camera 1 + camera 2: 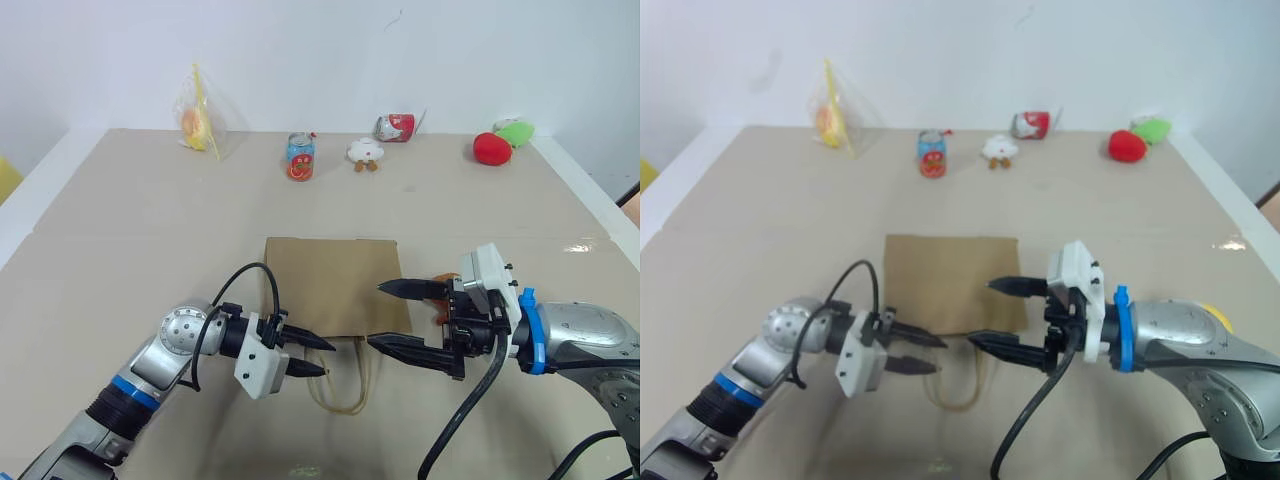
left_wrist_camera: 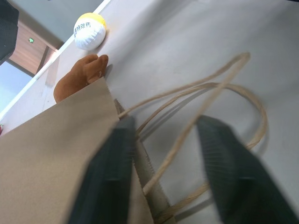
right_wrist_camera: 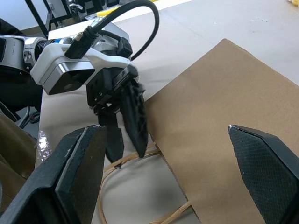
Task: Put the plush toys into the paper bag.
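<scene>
The paper bag (image 1: 335,285) is lying flat on the beige counter (image 1: 130,230) beneath a white wall, both plush toys (image 2: 79,77) sitting outside beside it, while the left gripper (image 1: 315,356) is closing around its cord handle and the right gripper (image 1: 405,318) is hovering agape, empty.

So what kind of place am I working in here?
Probably a lab or test room, not a home: a plain beige table against a bare white wall, odd props lined up at the far edge, such as a can and a red plush, and metal stands behind.
</scene>
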Available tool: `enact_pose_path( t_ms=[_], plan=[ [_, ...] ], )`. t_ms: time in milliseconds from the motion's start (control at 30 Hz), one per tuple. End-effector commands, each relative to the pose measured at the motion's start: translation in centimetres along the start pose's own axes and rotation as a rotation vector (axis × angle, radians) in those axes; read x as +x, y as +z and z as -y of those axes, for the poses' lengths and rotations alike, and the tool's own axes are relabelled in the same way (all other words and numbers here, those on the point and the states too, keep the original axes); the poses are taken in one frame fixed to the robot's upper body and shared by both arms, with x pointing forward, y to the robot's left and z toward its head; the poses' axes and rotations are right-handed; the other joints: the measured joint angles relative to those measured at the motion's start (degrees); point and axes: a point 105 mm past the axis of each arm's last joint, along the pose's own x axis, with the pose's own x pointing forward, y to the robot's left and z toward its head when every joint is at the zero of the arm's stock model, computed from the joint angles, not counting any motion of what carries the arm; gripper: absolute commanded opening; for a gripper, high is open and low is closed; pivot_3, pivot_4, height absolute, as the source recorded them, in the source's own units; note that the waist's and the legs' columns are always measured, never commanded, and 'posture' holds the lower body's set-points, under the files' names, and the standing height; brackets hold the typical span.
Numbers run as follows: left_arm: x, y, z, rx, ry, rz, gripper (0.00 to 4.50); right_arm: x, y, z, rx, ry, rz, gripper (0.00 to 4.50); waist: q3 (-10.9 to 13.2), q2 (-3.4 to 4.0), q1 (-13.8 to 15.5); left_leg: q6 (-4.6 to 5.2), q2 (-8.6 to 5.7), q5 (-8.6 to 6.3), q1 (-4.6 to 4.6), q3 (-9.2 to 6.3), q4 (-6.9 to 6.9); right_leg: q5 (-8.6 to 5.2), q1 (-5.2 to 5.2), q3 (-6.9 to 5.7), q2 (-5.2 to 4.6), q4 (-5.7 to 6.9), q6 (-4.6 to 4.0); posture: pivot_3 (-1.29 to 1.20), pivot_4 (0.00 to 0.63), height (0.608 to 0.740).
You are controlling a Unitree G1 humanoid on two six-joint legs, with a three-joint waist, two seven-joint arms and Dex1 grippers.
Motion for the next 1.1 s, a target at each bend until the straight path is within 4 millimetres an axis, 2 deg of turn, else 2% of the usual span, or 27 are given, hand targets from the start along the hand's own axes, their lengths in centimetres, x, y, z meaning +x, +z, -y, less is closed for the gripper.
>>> enact_pose_path(
  t_ms=[33, 267, 433, 567, 733, 833, 1100],
  plan=[
    [0.2, 0.5, -0.5, 0.026, 0.011, 0.032, 0.12, -0.2, 1.0, -0.2, -0.057, -0.001, 0.012, 4.50, 0.0, 0.00, 0.0, 0.00, 0.00, 0.00, 0.00, 0.00, 0.00, 0.00, 0.00, 0.00, 0.00, 0.00, 0.00, 0.00, 0.150, 0.740],
    [0.0, -0.3, -1.2, 0.010, 0.035, 0.004, 0.02, -0.7, 1.4, 0.4, -0.062, -0.022, 0.012, 4.50, 0.0, 0.00, 0.0, 0.01, 0.00, 0.01, 0.00, 0.00, 0.05, 0.02, 0.02, 0.00, 0.00, 0.00, 0.03, 0.00, 0.150, 0.740],
    [-2.2, -1.0, -4.4, -0.090, 0.185, -0.024, 0.02, -2.9, 2.2, 2.0, -0.030, -0.104, 0.024, 4.50, 0.0, 0.00, 0.0, 0.01, 0.00, 0.01, -0.04, -0.02, 0.13, 0.05, 0.02, -0.01, 0.00, 0.00, 0.07, 0.00, 0.150, 0.740],
    [-4.9, -0.1, -8.0, -0.153, 0.346, -0.004, 0.02, -3.7, 1.7, 2.0, -0.030, -0.113, -0.022, 4.50, 0.0, 0.00, 0.0, 0.04, 0.00, 0.02, -0.03, -0.02, 0.16, 0.08, 0.03, -0.01, 0.01, 0.00, 0.10, 0.00, 0.150, 0.740],
    [-6.1, 0.4, -8.3, -0.264, 0.349, -0.003, 0.02, -2.3, 1.4, 1.6, -0.041, -0.077, -0.005, 4.50, 0.0, 0.01, -0.2, 0.04, 0.03, 0.02, -0.02, -0.01, 0.12, 0.08, 0.02, 0.01, 0.05, 0.00, 0.10, 0.00, 0.150, 0.740],
    [-7.1, 0.1, -9.8, -0.387, 0.467, 0.015, 0.02, -1.4, 1.5, 1.5, -0.042, -0.052, 0.020, 4.50, 0.0, 0.01, -0.1, 0.04, 0.02, 0.02, -0.03, -0.02, 0.14, 0.08, 0.02, 0.01, 0.03, 0.00, 0.10, 0.00, 0.150, 0.740],
    [-7.5, 0.3, -13.5, -0.451, 0.671, 0.037, 0.02, 1.0, 2.1, 1.6, -0.062, -0.012, 0.056, 4.50, 0.0, 0.00, -0.1, 0.05, 0.02, 0.03, -0.07, -0.01, 0.26, 0.13, 0.03, 0.02, 0.02, 0.00, 0.18, 0.00, 0.150, 0.740]
  ],
)
